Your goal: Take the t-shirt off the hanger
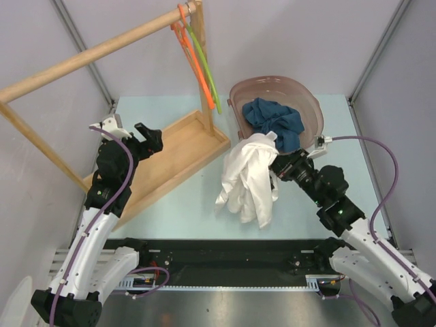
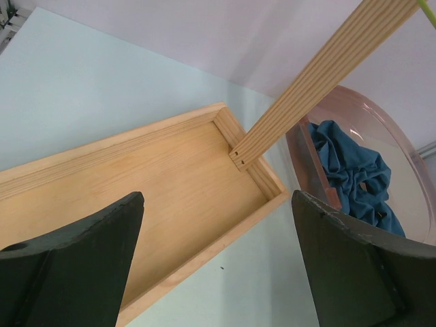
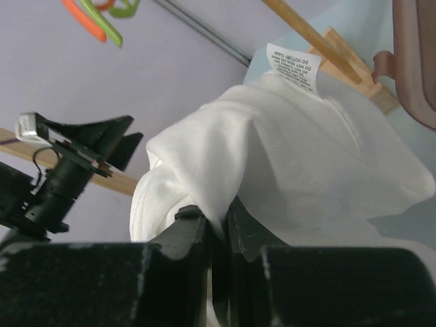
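A white t-shirt (image 1: 251,178) hangs bunched from my right gripper (image 1: 278,165), which is shut on a fold of it above the table. In the right wrist view the cloth (image 3: 320,157) is pinched between the black fingers (image 3: 187,228), its care label up. The orange and green hangers (image 1: 197,58) hang bare on the wooden rail (image 1: 95,54) at the back; they show in the right wrist view (image 3: 95,17) too. My left gripper (image 1: 146,138) is open and empty over the wooden rack base (image 1: 174,157), its fingers (image 2: 82,252) wide apart.
A brownish translucent basket (image 1: 310,109) at the back right holds a crumpled blue garment (image 1: 276,121), also in the left wrist view (image 2: 351,167). The rack's upright post (image 2: 320,75) rises from the wooden base tray (image 2: 136,184). Metal frame posts stand at the back corners.
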Tool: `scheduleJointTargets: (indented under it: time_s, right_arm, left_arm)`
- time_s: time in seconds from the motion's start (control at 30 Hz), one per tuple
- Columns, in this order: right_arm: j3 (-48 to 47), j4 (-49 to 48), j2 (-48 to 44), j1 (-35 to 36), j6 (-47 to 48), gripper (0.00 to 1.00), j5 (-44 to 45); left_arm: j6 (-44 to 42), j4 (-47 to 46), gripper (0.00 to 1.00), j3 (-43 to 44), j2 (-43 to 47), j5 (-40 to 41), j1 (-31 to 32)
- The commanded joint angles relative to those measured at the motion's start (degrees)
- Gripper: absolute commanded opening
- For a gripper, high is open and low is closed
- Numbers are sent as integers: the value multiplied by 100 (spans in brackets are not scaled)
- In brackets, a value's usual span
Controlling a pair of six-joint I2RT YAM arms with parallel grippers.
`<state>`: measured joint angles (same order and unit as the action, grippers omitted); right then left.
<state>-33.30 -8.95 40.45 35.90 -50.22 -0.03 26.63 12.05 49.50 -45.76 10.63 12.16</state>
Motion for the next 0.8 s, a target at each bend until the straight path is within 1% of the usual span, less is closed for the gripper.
scheduleJointTargets:
  time_s: [0.0,0.07,0.1,0.17,0.2,0.23,0.3,0.33,0.4,0.43,0.47,0.5,0.53,0.6,0.63,0.73,0.77]
  right_arm:
    - [-789,-248,85,-932,-717,0,-1200]
    - [-1124,-256,340,-1303,-805,0,-1586]
    - [-1535,-274,637,-1635,-858,0,-1718]
    - [-1959,-414,1007,-1954,-902,0,-1965]
    - [-2370,-484,1462,-2077,-963,0,-2070]
    - [-2661,-511,1710,-2383,-1016,0,-2315]
    - [-3145,-581,2237,-2640,-1252,0,-2571]
    - [-3635,-721,2701,-2841,-1306,0,-2763]
    - [-4182,-644,3413,-3009,-1359,0,-2853]
    - [-4646,-573,3652,-3158,-1368,0,-2888]
    - [-4859,-529,3846,-3229,-1403,0,-2897]
    - [-4992,-598,4022,-3291,-1464,0,-2906]
    - [-5228,-669,4415,-3352,-1595,0,-2958]
    - [-5467,-582,4813,-3458,-1614,0,-2985]
    - [-5555,-547,5137,-3476,-1518,0,-2959]
    - [-5688,-397,5569,-3537,-1264,0,-2793]
    - [-5679,-327,5832,-3546,-949,0,-2722]
  left_arm:
    - [70,-186,94,-10,-12,-123,-47]
    - [70,-186,95,-10,-30,-132,-47]
    - [79,-186,94,-10,-21,-123,-47]
    - [61,-168,95,-1,-30,-123,-47]
    - [70,-177,95,-1,-38,-123,-47]
    - [61,-177,95,-1,-39,-123,-47]
    - [53,-168,94,-1,-38,-114,-47]
    - [61,-177,95,-10,-47,-114,-47]
    - [53,-168,95,-1,-56,-123,-47]
    - [61,-177,95,-1,-56,-123,-47]
    - [61,-177,95,7,-47,-123,-47]
    - [53,-168,95,8,-65,-123,-47]
    - [53,-160,95,8,-65,-114,-47]
    - [61,-168,95,8,-73,-132,-47]
    - [70,-168,95,-1,-74,-140,-47]
    - [61,-168,95,8,-82,-167,-47]
    - [61,-168,95,8,-91,-167,-47]
